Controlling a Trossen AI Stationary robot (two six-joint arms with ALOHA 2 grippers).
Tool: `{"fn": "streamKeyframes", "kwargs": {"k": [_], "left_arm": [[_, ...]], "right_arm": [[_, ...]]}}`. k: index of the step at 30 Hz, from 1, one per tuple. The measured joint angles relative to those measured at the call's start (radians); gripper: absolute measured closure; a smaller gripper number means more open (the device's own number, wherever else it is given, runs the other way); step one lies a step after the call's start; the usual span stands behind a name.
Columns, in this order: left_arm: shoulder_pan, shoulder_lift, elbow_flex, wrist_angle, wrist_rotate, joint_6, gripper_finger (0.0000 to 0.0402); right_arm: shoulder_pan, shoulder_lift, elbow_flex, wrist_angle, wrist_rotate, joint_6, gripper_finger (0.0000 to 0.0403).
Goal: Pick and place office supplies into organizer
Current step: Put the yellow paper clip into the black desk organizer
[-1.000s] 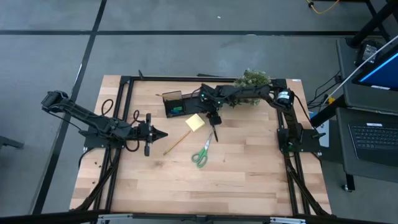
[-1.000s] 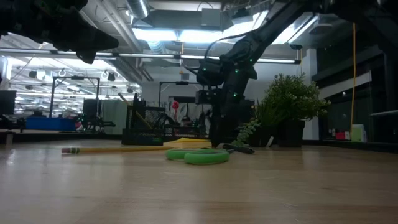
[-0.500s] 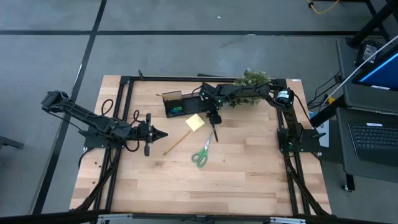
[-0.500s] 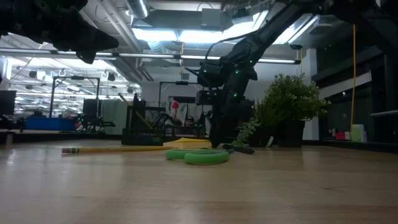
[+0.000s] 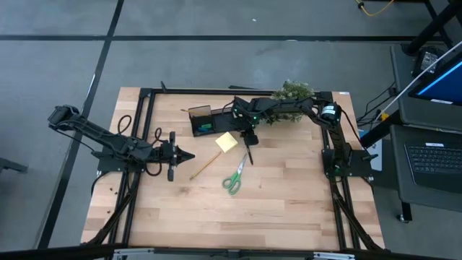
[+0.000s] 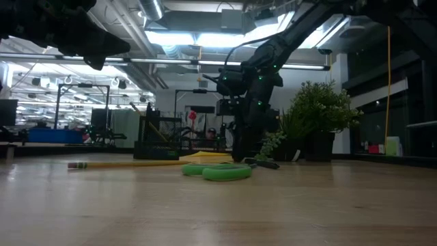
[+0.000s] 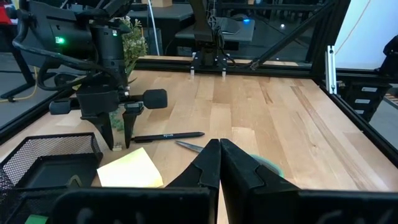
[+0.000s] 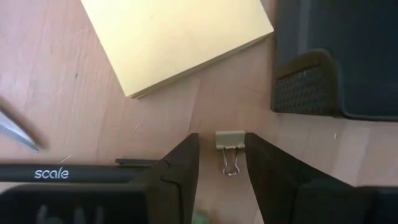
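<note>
A small tan binder clip [image 8: 230,139] lies flat on the table, between the yellow sticky-note pad [image 8: 174,37] and the black mesh organizer [image 8: 336,56]. My right gripper [image 8: 222,138] points steeply down over it, open, with one finger on each side of the clip. A black pen [image 5: 250,154], green-handled scissors [image 5: 234,177] and a pencil [image 5: 205,165] lie on the wood nearby. A small green piece [image 5: 206,128] sits inside the organizer [image 5: 202,121]. My left gripper [image 5: 189,155] hovers shut at the table's left middle. My right gripper comes from above with its fingers on either side of the clip's body [image 8: 230,138]. One finger [image 8: 255,155] stands right at the clip's edge, and the other [image 8: 186,158] has a small gap. Whether either finger touches the clip I cannot tell. The clip rests flat on the table.
A bushy green plant [image 5: 292,92] stands at the far edge behind the right arm. The black table frame [image 5: 144,94] runs along the far and side edges. Bare wood spreads across the near half of the table.
</note>
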Motion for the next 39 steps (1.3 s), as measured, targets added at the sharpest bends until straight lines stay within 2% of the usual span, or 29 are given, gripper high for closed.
{"fn": "streamKeyframes", "kwargs": {"k": [15,33,39], "left_arm": [[0.0,0.0,0.0,0.0,0.0,0.002,0.0398],[0.0,0.0,0.0,0.0,0.0,0.002,0.0399],[0.0,0.0,0.0,0.0,0.0,0.002,0.0399]], "right_arm": [[0.002,0.0,-0.002,0.032,0.011,0.108,0.0272],[0.032,0.0,-0.002,0.039,0.083,0.106,0.0272],[0.032,0.0,-0.002,0.039,0.079,0.105,0.0304]]}}
